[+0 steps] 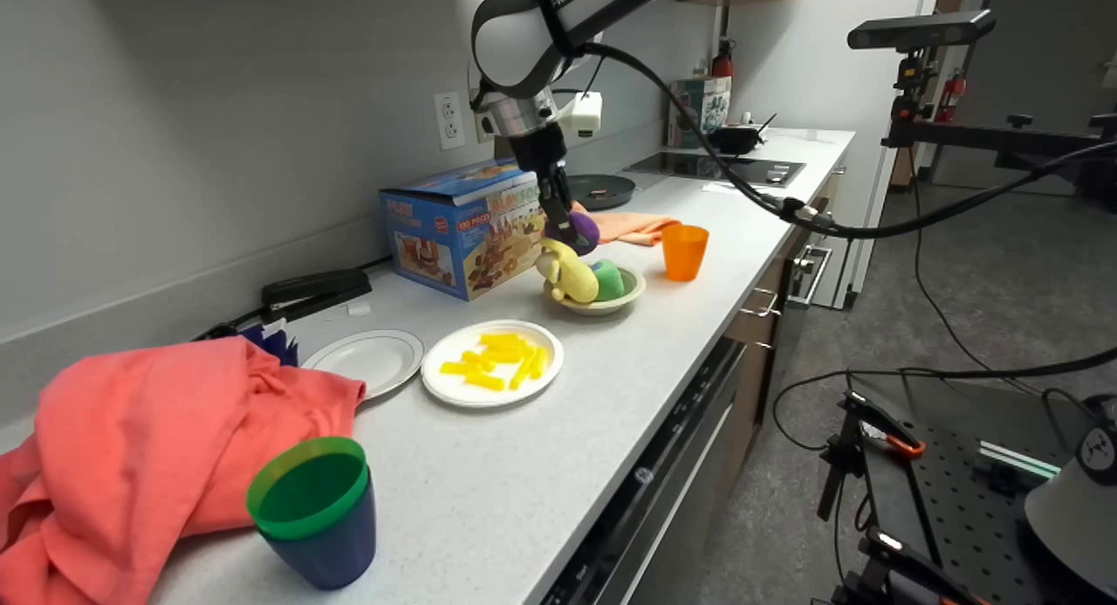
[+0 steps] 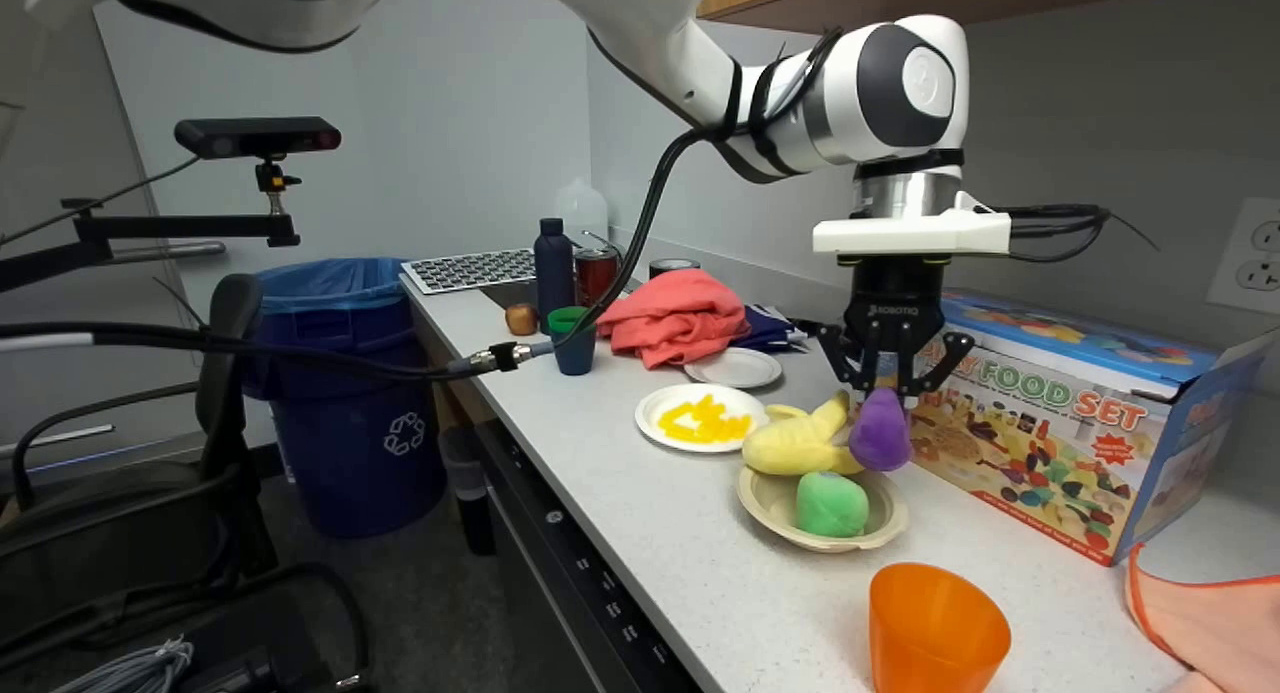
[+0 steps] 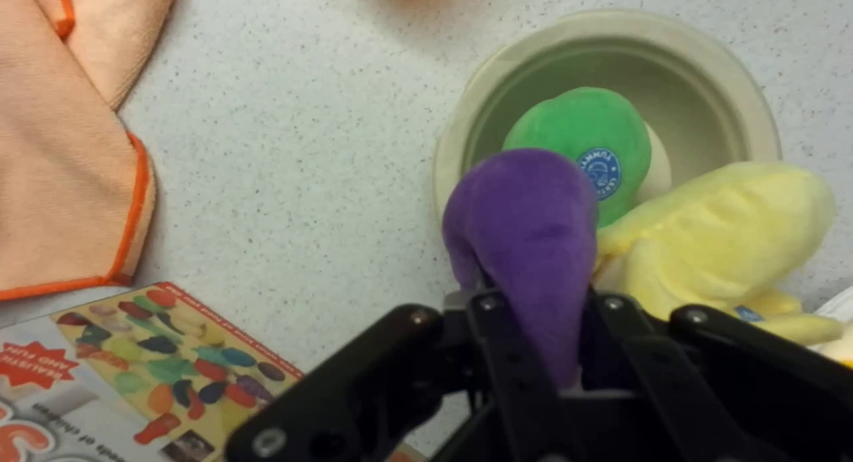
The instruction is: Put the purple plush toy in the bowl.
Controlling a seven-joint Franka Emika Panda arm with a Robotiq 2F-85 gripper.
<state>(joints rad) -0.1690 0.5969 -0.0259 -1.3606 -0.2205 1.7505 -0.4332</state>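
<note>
The purple plush toy (image 2: 882,433) is held in my gripper (image 2: 887,385), pointing down. The toy also shows in an exterior view (image 1: 586,230) and in the wrist view (image 3: 526,215). My gripper's fingers (image 3: 550,302) are shut on the toy's narrow end. The toy hangs over the box-side edge of the pale bowl (image 2: 820,544), seemingly just above it. The bowl also shows in the wrist view (image 3: 620,23), with part of its rim hidden by the toy. A green plush toy (image 3: 580,122) lies in the bowl. A yellow plush toy (image 3: 726,229) rests across its rim.
A food-set box (image 2: 1050,413) stands close behind the gripper. An orange cup (image 2: 935,623) stands near the bowl. A white plate (image 1: 449,391) holds several yellow pieces. An orange-edged cloth (image 3: 66,182), a red cloth (image 1: 157,430) and a green cup (image 1: 310,491) are on the counter.
</note>
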